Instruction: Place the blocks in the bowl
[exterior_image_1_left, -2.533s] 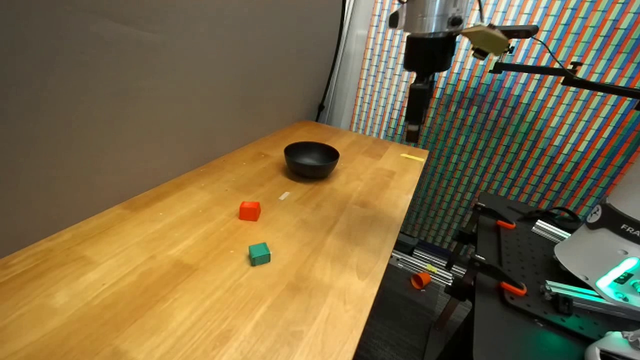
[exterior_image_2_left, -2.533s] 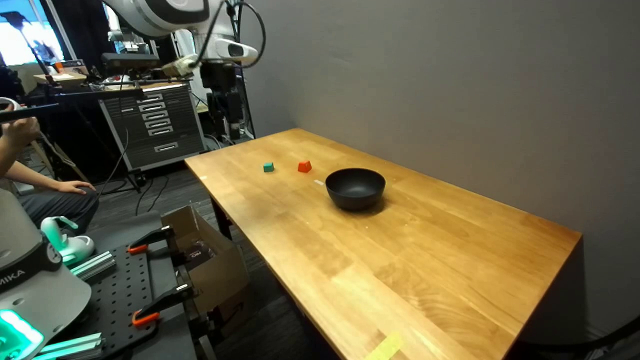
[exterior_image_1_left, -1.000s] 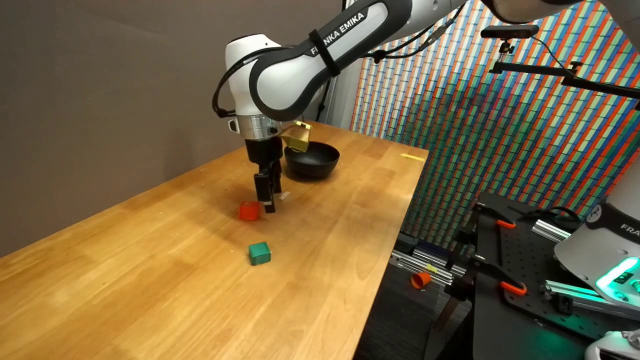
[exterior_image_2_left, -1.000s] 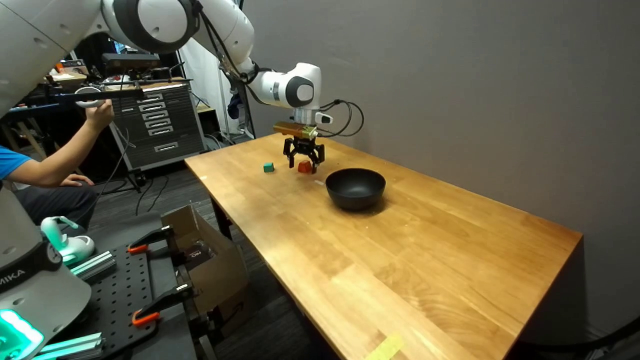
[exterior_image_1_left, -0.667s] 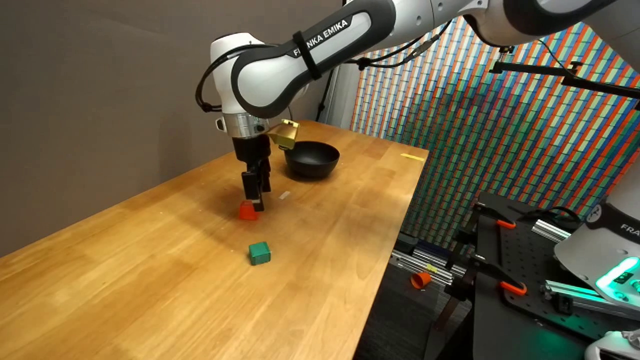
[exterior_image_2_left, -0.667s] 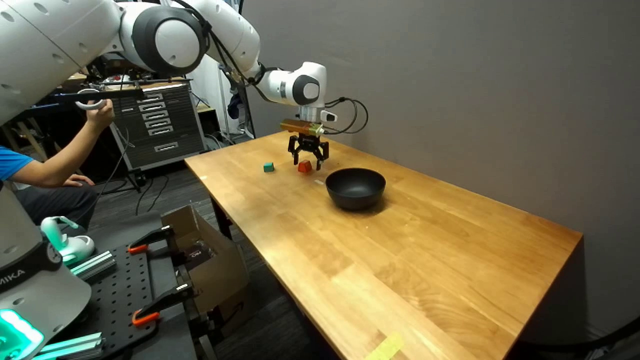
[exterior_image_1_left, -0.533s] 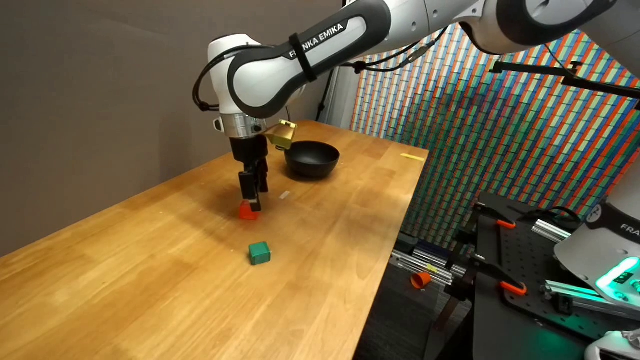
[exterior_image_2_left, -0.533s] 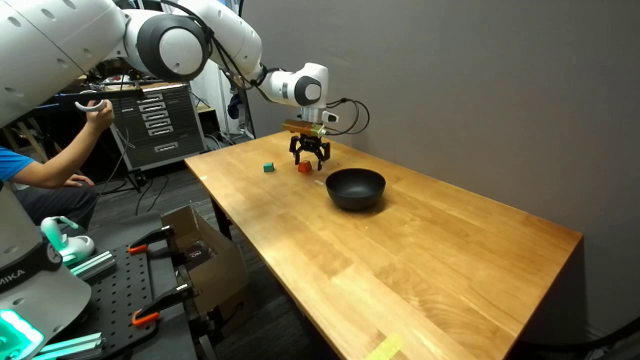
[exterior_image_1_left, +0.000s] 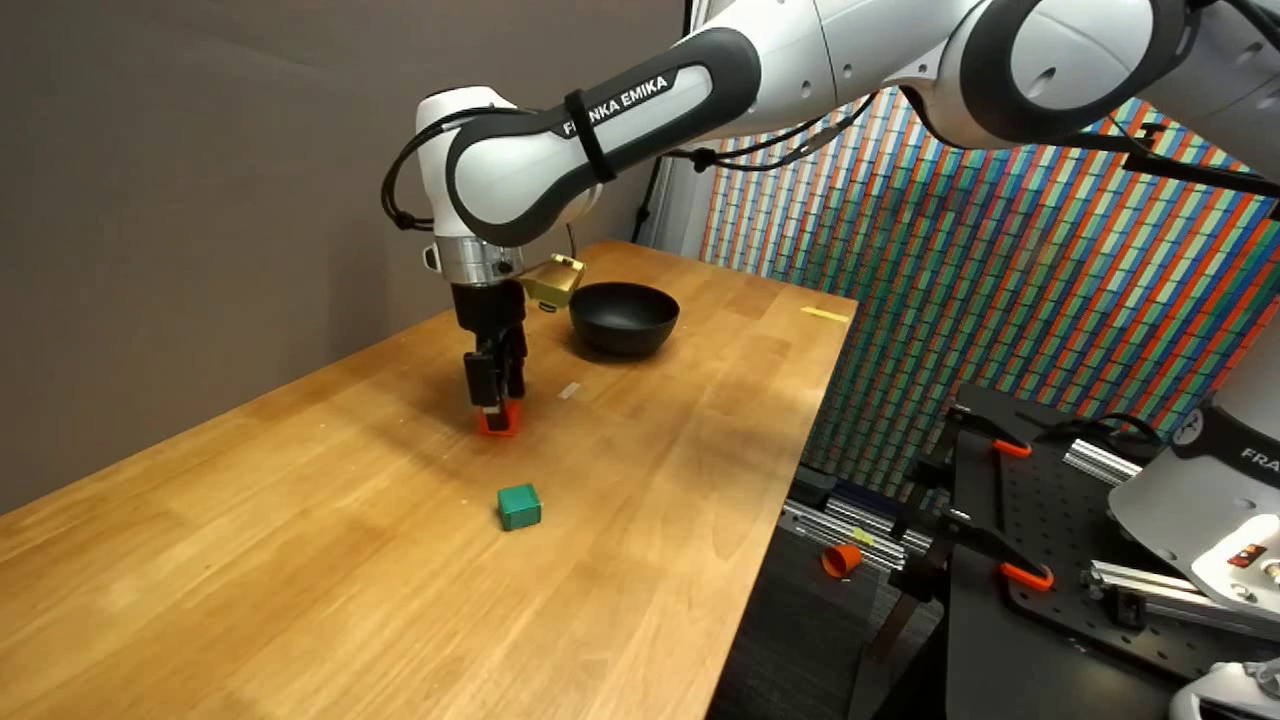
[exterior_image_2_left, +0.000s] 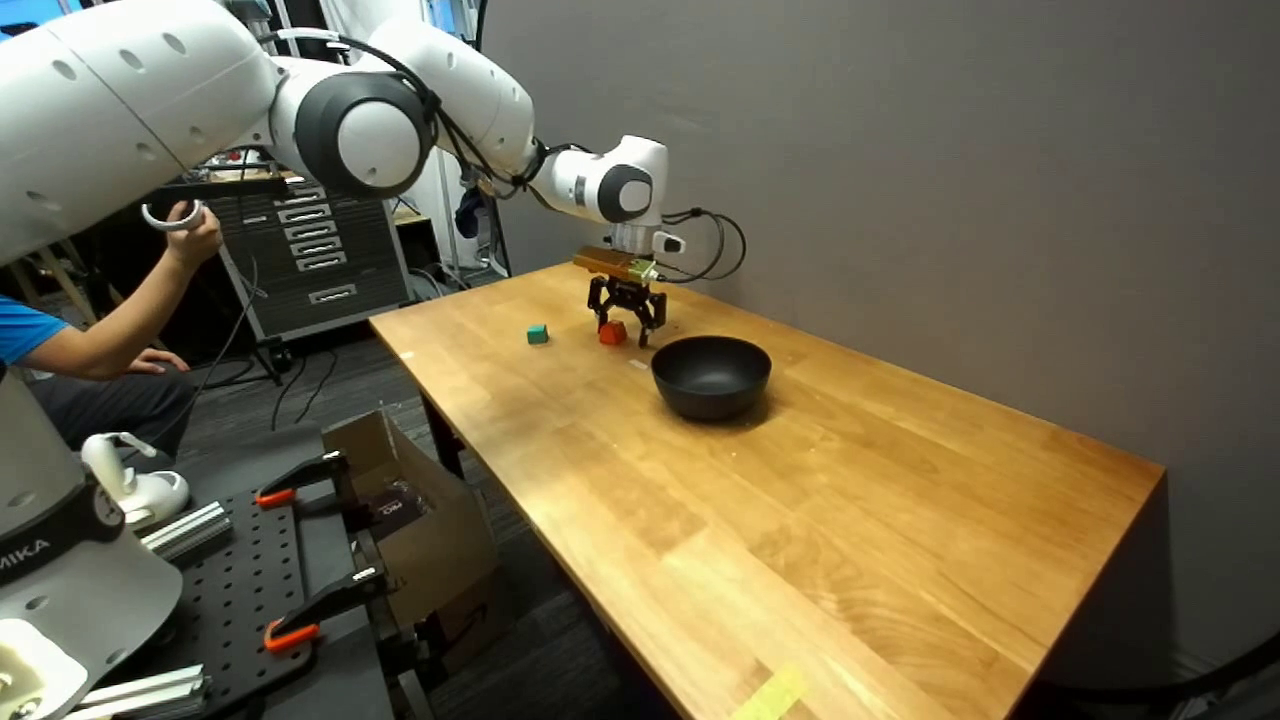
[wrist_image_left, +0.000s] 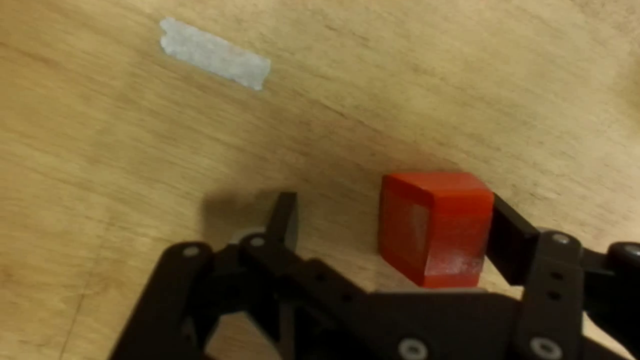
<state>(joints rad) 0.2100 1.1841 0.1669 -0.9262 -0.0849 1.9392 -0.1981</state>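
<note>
1. Two black fingers (wrist_image_left: 512, 245) of the gripper (wrist_image_left: 396, 227) hang low over the table (exterior_image_1_left: 350, 560), spread well wider than the red block (wrist_image_left: 445, 230) between them.
2. That block sits right by the finger on the wrist view's right side; I can't tell whether they touch. A clear gap shows toward the opposite finger.
3. It is stubby and glossy, one corner edge facing the viewer in the wrist view; I can't pick out a long axis.
4. Streaky wood grain runs along the table; a pale, ragged-ended strip (wrist_image_left: 215, 54) lies near the red block.
5. Well apart from the gripper, the green block (exterior_image_1_left: 519, 507) rests flat, nearly a true cube.
6. The bowl (exterior_image_2_left: 705, 408), round, smooth and black, stands upright, mouth upward; in both exterior views the red block lies between it and the green one.
</note>
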